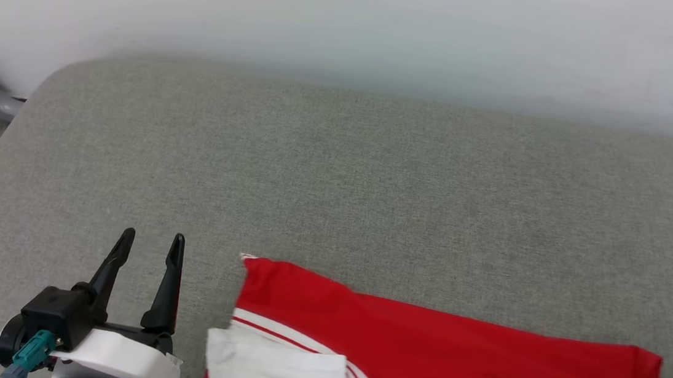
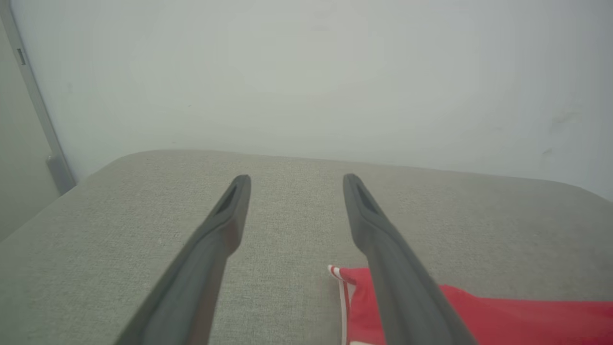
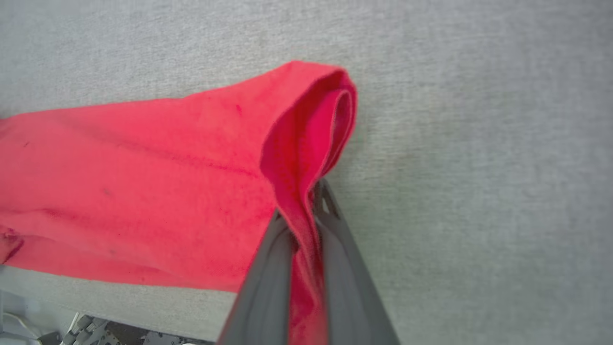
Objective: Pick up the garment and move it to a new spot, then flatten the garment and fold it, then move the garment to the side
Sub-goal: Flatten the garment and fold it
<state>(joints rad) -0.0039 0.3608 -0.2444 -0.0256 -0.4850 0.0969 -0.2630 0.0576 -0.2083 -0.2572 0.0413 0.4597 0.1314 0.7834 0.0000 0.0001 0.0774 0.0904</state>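
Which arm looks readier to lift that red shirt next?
The right: the right claw is shut on a fold of the shirt; the left claw hangs open over the grey cushion beside it.

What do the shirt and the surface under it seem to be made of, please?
The shirt: soft matte red knit, probably cotton or polyester; it folds limply. The surface: grey-green woven upholstery, matte, with visible weave; perhaps padded, given rounded corners.

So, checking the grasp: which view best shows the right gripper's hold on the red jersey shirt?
The right wrist view: the right gripper is shut on a bunched edge of the red jersey shirt, seen close up. The head view shows its body and white sleeve; the left wrist view, a striped corner.
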